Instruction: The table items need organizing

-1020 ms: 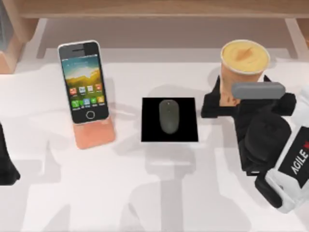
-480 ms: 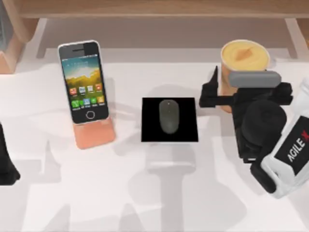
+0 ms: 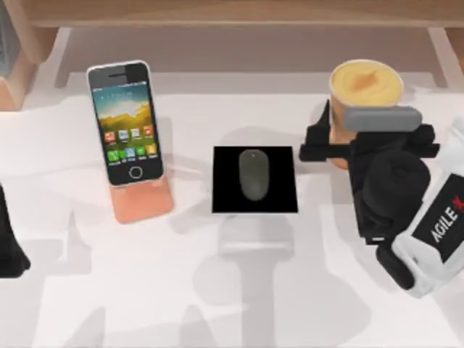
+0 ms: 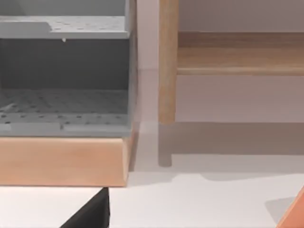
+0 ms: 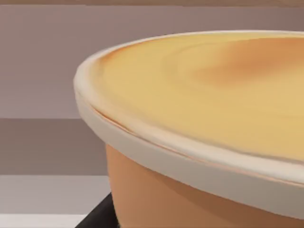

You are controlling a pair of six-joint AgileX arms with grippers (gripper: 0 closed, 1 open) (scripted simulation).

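Note:
The orange cup (image 3: 366, 87) of yellow drink stands at the table's (image 3: 217, 290) back right. My right gripper (image 3: 359, 141) straddles its lower body, with one black finger (image 3: 317, 138) pressed to the cup's left wall and the other hidden under the wrist. In the right wrist view the cup (image 5: 199, 142) sits very close. The dark grey mouse (image 3: 254, 174) lies on the black pad (image 3: 283, 196) at the centre. The smartphone (image 3: 123, 119) leans on the salmon stand (image 3: 143, 203) at the left. My left gripper (image 3: 9, 243) is parked at the left edge.
A wooden shelf (image 3: 232, 14) runs along the back edge. In the left wrist view a grey bin (image 4: 61, 71) on a wooden base stands beside a wooden post (image 4: 167, 71). Open white surface lies in front of the pad and stand.
My right gripper has moved toward the back and closed in around the cup's body. The cup has shifted very slightly left. Mouse, phone and left arm have not moved.

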